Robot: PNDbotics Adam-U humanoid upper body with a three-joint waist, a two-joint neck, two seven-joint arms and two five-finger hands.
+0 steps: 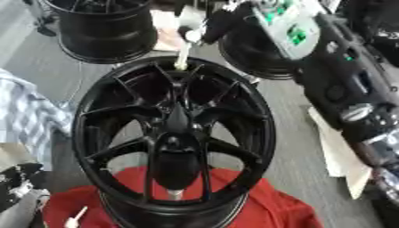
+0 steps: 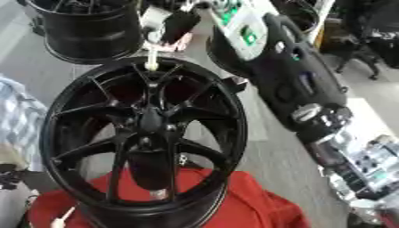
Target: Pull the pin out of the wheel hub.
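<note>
Pin [image 1: 181, 57] upright at wheel hub [image 1: 173, 138] far rim, right hand [image 1: 204, 27] fingers pinching its top.

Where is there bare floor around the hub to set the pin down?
Bare grey floor lies left of the wheel hub, between it, the second wheel behind and the checked cloth. A narrower strip runs between the hub and the right arm. Near side is covered by red cloth.

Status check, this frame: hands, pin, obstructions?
Right robot hand gripping pin at wheel hub's top rim. Left robot hand idle, lower left. Nothing blocking.
</note>
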